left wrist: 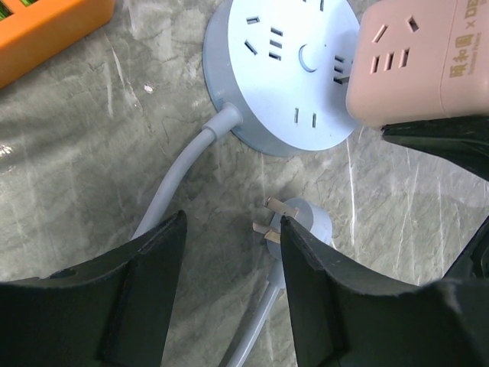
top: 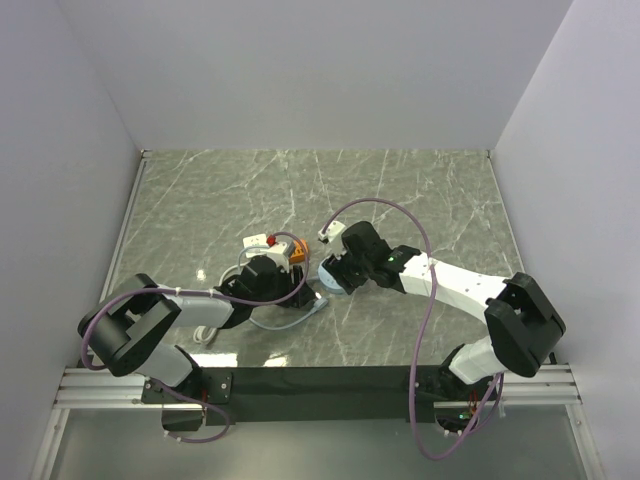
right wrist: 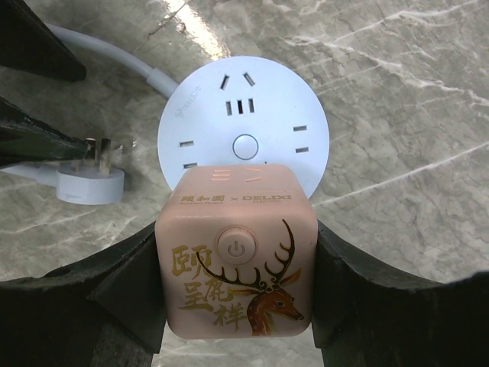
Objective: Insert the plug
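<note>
A round pale-blue power strip (left wrist: 286,73) (right wrist: 243,126) lies on the marble table; in the top view (top: 328,274) it sits between the two grippers. My right gripper (right wrist: 237,264) is shut on a pink cube socket with a deer picture (right wrist: 237,256), holding it at the strip's near edge; the cube also shows in the left wrist view (left wrist: 420,65). A white plug (left wrist: 302,225) (right wrist: 84,180) lies flat on the table with its prongs pointing sideways. My left gripper (left wrist: 229,252) is open and hangs over the plug, its right finger (left wrist: 328,298) beside the plug.
An orange box (left wrist: 46,30) lies at the far left of the left wrist view, and shows by the left gripper in the top view (top: 290,250). The strip's white cable (left wrist: 183,172) runs across the table. Grey walls enclose the table.
</note>
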### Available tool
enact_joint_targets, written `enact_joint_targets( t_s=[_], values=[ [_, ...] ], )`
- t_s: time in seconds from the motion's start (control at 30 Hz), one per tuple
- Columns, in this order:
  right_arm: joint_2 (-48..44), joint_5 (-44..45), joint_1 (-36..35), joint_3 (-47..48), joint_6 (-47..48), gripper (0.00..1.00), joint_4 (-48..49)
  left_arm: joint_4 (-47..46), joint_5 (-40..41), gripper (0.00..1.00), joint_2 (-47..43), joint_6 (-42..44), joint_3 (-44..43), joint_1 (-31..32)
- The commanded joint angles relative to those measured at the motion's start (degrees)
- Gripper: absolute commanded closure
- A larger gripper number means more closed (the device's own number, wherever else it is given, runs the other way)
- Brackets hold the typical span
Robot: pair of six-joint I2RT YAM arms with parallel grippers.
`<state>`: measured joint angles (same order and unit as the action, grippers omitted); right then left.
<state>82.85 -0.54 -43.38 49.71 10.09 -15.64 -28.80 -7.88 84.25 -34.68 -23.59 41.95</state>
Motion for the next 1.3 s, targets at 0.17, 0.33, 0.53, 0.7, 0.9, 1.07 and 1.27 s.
enact_joint_targets(
  t_s=[0.17,0.33,0.53,0.7,0.9,1.07,1.27],
  values=[
    [-6.6,1.9,0.4,-0.8,-0.2,1.00,2.9,2.8,1.4,0.44,1.2,1.3,1.4,-0.5],
    [-7.4,1.2,0.7,-1.1,-0.2,1.00,3.3,3.7,2.4,0.43,-0.7,1.7,1.1,-0.5],
    [-4.5,0.7,0.7,-0.4,-0.2,1.00,3.1,4.1,2.6,0.43,-1.1,1.7,1.4,-0.5],
    [-2.6,-1.0,0.8,0.0,-0.2,1.00,2.3,4.0,2.6,0.43,-1.0,1.7,1.6,-0.5],
    [-1.7,-1.0,0.8,0.1,-0.2,1.00,2.4,4.2,2.8,0.43,-1.0,1.7,1.6,-0.5],
    [-0.4,-0.7,0.8,0.6,0.0,1.00,2.3,4.3,2.9,0.43,-0.8,1.7,1.8,-0.6],
    [1.3,0.1,1.2,1.2,0.2,1.00,2.2,4.5,2.7,0.43,-0.7,1.8,1.7,-0.5]
  ],
)
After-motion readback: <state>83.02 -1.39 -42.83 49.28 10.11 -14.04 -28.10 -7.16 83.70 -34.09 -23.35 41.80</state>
